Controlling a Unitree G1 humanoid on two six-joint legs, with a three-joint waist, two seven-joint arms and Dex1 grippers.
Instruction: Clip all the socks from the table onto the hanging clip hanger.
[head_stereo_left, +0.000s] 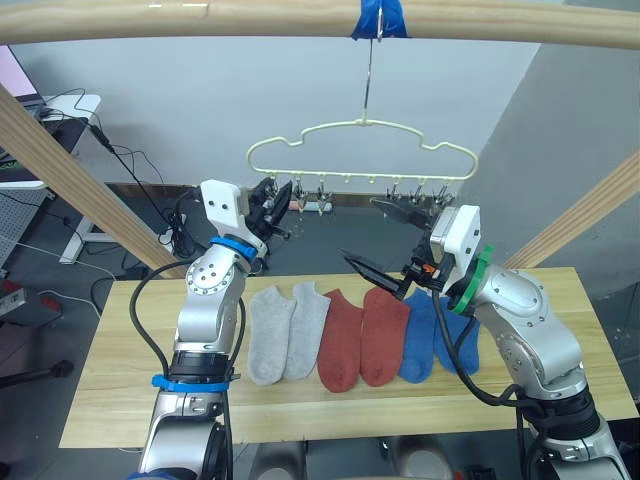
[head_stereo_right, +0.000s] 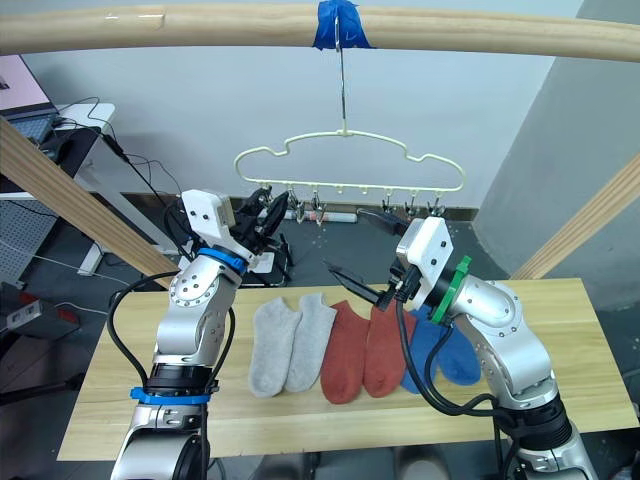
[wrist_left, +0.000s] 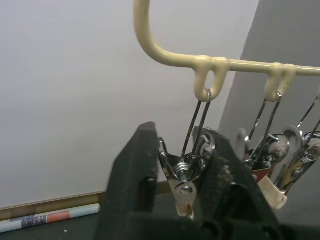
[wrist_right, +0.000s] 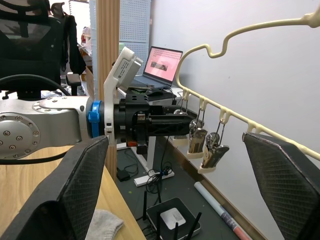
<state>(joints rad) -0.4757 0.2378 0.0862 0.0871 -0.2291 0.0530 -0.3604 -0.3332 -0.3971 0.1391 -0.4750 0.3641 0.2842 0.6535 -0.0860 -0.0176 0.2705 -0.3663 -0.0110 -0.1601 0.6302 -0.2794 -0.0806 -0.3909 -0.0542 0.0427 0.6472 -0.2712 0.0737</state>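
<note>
Six socks are laid side by side in a row across the middle of the table (head_stereo_left: 120, 390), toes toward the lower edge of the frame: two light grey socks (head_stereo_left: 285, 330) on the left, two rust red socks (head_stereo_left: 362, 335) in the centre, and two blue socks (head_stereo_left: 432, 335) on the right, partly covered by the right arm. The clip hanger (head_stereo_left: 362, 150) is hung above them in the upper centre of the frame, its long hook caught at a blue tape wrap (head_stereo_left: 379, 18) on a round wooden pole (head_stereo_left: 200, 22) that runs along the top. A row of small metal clips (head_stereo_left: 370, 195) is suspended from the hanger's bar. The left gripper (wrist_left: 182, 185) is raised to the left end of that bar, and in the left wrist view its two black fingers are seen closed on the leftmost clip (wrist_left: 184, 187). The right gripper (head_stereo_left: 392, 248) is held in the air just right of centre, below the right end of the bar, with its fingers spread wide apart and nothing between them.
</note>
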